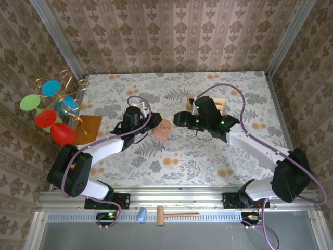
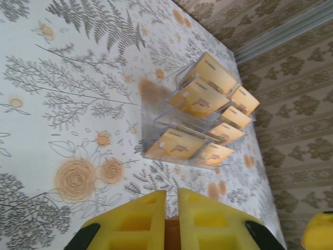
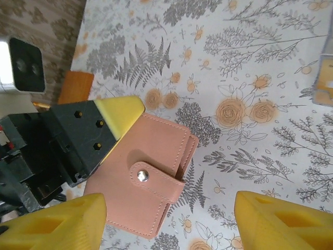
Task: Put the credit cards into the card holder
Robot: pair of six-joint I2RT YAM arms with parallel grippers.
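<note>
The card holder (image 1: 163,130) is a salmon-pink wallet, closed with its snap flap fastened, at the table's middle. My left gripper (image 1: 154,125) is shut on its left edge; in the left wrist view a sliver of brown (image 2: 172,234) shows between the yellow fingers (image 2: 140,219). The right wrist view looks down on the wallet (image 3: 151,177), with my right gripper (image 3: 170,200) open and its fingers spread on either side above it. Several tan-gold credit cards (image 2: 200,99) stand in a clear tiered rack (image 2: 156,125) at the back right, partly hidden behind the right arm (image 1: 221,103).
An orange-brown flat board (image 1: 87,129) lies at the left beside a toy with coloured discs (image 1: 52,112). A wooden mallet (image 1: 174,214) and a blue cylinder (image 1: 141,215) rest on the rail in front of the table. Patterned walls enclose the table.
</note>
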